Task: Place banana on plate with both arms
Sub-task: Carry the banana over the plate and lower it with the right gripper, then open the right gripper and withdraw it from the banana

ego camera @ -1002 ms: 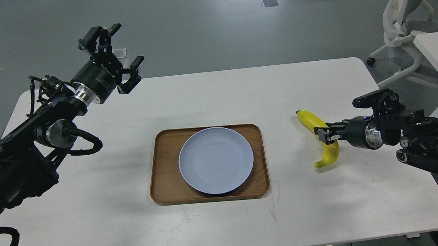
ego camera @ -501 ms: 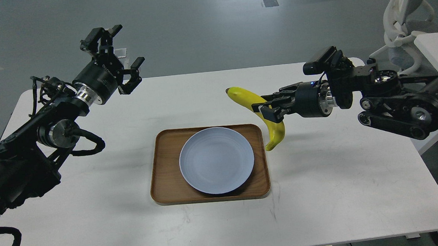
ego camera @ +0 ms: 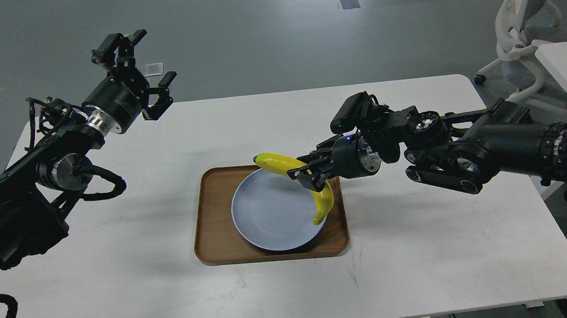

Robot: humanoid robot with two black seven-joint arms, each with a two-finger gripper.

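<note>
the right end effector [ego camera: 308,173] is clamped on the middle of the banana [ego camera: 296,179], which hangs over the right part of the plate [ego camera: 267,215]; whether it touches the plate cannot be told. one end of the banana points left past the fingers, above the plate's far rim, the other curves down toward its right rim. the plate sits in a wooden tray [ego camera: 213,224] on the white surface [ego camera: 121,270]. the left end effector [ego camera: 140,71] hovers far left of the plate, fingers spread wide, holding nothing.
</note>
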